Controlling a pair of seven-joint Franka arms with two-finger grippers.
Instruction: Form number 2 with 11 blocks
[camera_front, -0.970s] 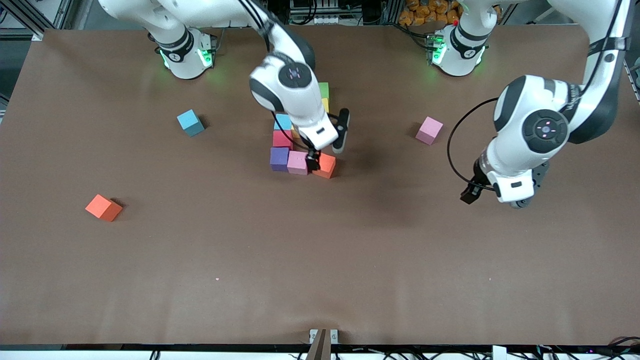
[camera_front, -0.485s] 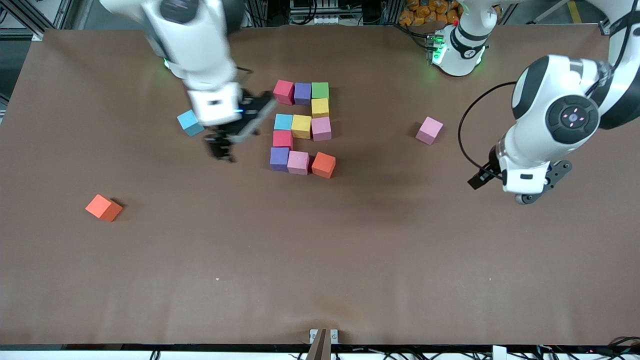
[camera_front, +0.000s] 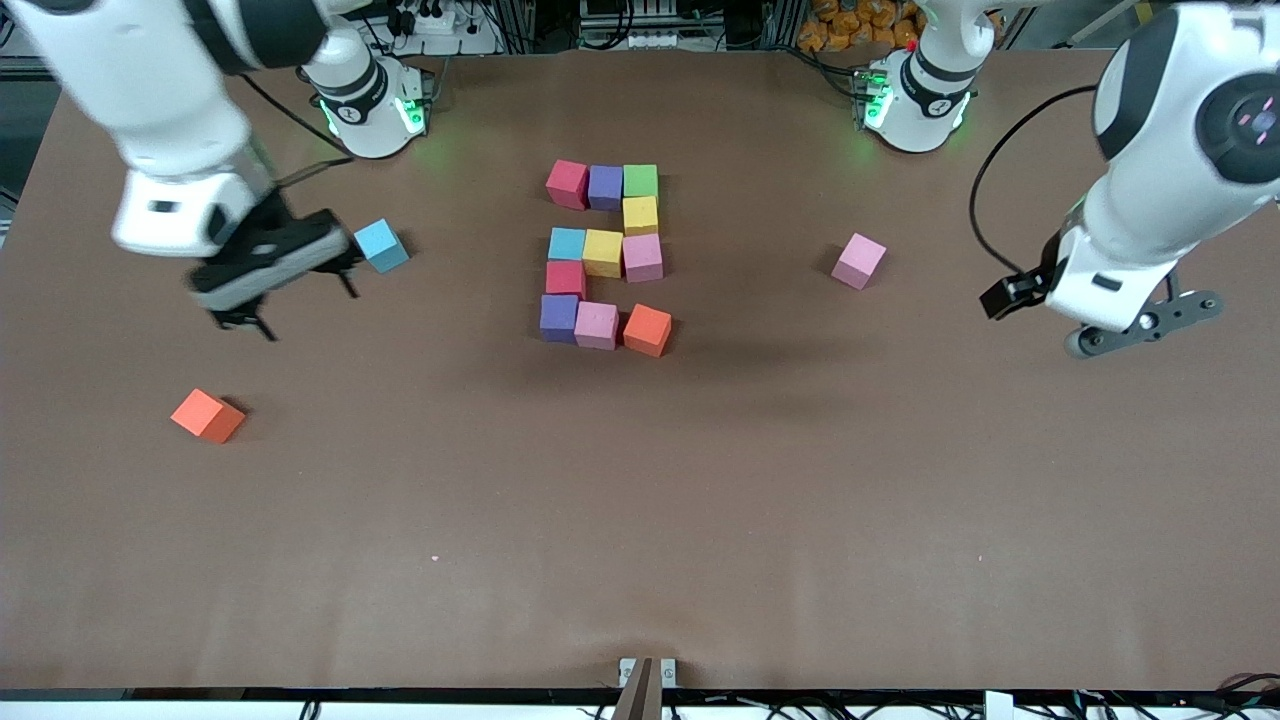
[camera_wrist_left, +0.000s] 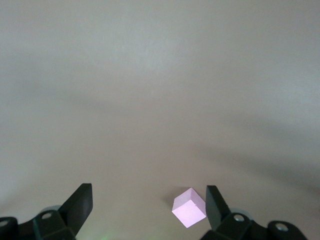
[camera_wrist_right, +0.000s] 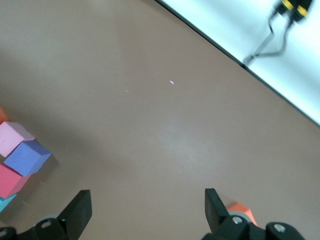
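Observation:
The number 2 (camera_front: 604, 253) lies in the middle of the table, built of several blocks: red (camera_front: 567, 184), purple and green along its far row, orange (camera_front: 648, 330) closing its near row. The right wrist view shows its pink (camera_wrist_right: 12, 137), purple (camera_wrist_right: 27, 156) and red blocks. My right gripper (camera_front: 300, 305) hangs open and empty over bare table near a loose light blue block (camera_front: 381, 245); its fingers (camera_wrist_right: 82, 207) hold nothing. My left gripper (camera_front: 1135, 328) hangs open and empty toward the left arm's end; its wrist view shows a loose pink block (camera_wrist_left: 189, 207) beside one finger (camera_wrist_left: 214, 200).
Three blocks lie apart from the 2: the light blue one, an orange one (camera_front: 207, 415) nearer the front camera toward the right arm's end, and the pink one (camera_front: 859, 261) toward the left arm's end. The table's edge (camera_wrist_right: 235, 62) shows in the right wrist view.
My right gripper has left the orange block at the 2's near row and swung away toward the right arm's end. My left arm has drawn back toward its own end.

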